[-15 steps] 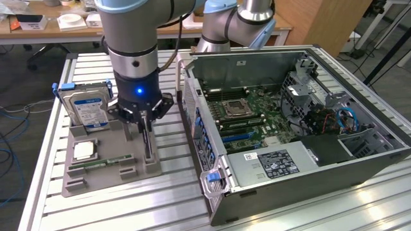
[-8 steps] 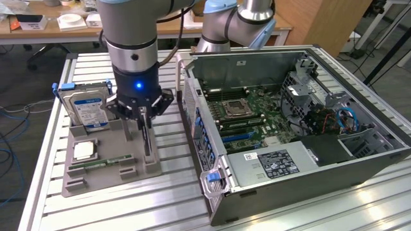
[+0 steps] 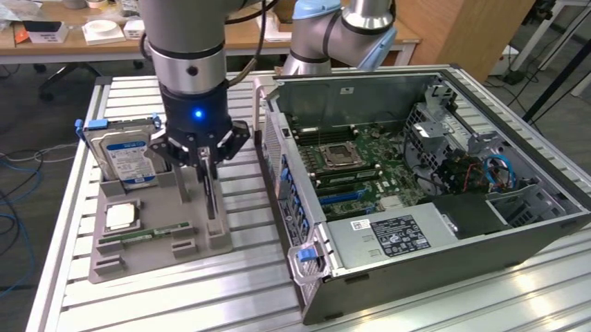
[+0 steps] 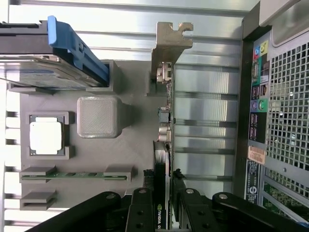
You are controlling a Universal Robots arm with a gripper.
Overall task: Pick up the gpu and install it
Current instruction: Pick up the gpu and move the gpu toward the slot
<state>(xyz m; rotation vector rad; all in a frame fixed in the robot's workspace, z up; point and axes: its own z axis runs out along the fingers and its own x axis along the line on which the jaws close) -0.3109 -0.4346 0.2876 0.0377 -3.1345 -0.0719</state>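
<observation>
The gripper [image 3: 205, 166] is down over the grey parts tray [image 3: 157, 207], its black fingers [image 4: 142, 212] drawn in narrow and closed on the top edge of the gpu [image 3: 212, 197], one finger on each face. The card stands on edge in a slot on the side of the tray nearest the computer case [image 3: 443, 277], with its silvery end bracket [image 4: 170, 48] at the far end from the grip. A blue light [image 3: 196, 114] glows on the gripper body. Crowding it on the tray are the hard drive [image 3: 129, 149], upright with blue handles [image 4: 77, 46], a square grey block [image 4: 99, 116] between the drive and the card, a processor chip [image 3: 122, 216] in its recess, and a green memory stick [image 3: 148, 234] standing on edge. The case lies on its side just beside the tray, open, showing the motherboard [image 3: 369, 166], the bare processor socket [image 3: 338, 155] and blue cables [image 3: 499, 169]. Its perforated back panel [image 4: 285, 96] rises close alongside the card. Between the fingers the card carries a small mark [image 4: 159, 212] that looks like the NVIDIA logo. The drive's blue label, the black power-supply label [image 3: 397, 232] and an orange sticker [image 4: 257, 154] are too small to read. Everything sits on a slatted aluminium table [image 3: 185, 297].
</observation>
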